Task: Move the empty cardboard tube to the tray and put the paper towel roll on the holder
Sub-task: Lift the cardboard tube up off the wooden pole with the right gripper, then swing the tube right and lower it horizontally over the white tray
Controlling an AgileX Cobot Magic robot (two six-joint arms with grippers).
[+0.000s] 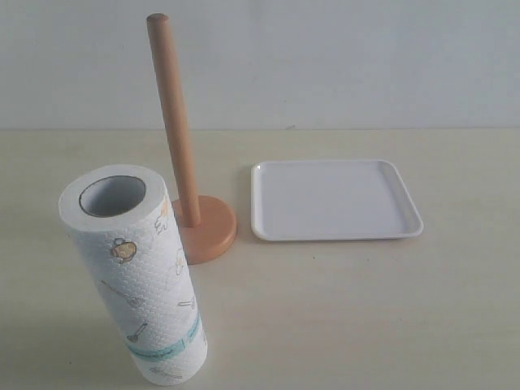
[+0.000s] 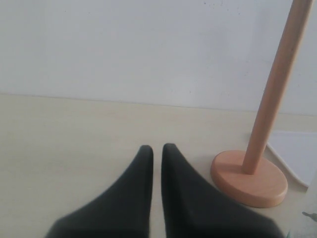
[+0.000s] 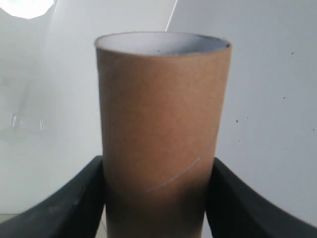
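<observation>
The brown cardboard tube (image 3: 161, 129) fills the right wrist view, standing on end between my right gripper (image 3: 159, 171), whose black fingers press both of its sides. Tube and right gripper are outside the exterior view. The orange-tan holder (image 1: 180, 138) stands bare on the table, its pole upright on the disc base (image 2: 250, 177). The white paper towel roll (image 1: 134, 272) stands on end in front of the holder at the near left. The white tray (image 1: 333, 200) lies empty to the holder's right. My left gripper (image 2: 157, 147) is shut and empty, well above the table, outside the exterior view.
A pale wall runs behind the beige table (image 1: 366, 309). A corner of the tray (image 2: 297, 153) shows past the holder's base in the left wrist view.
</observation>
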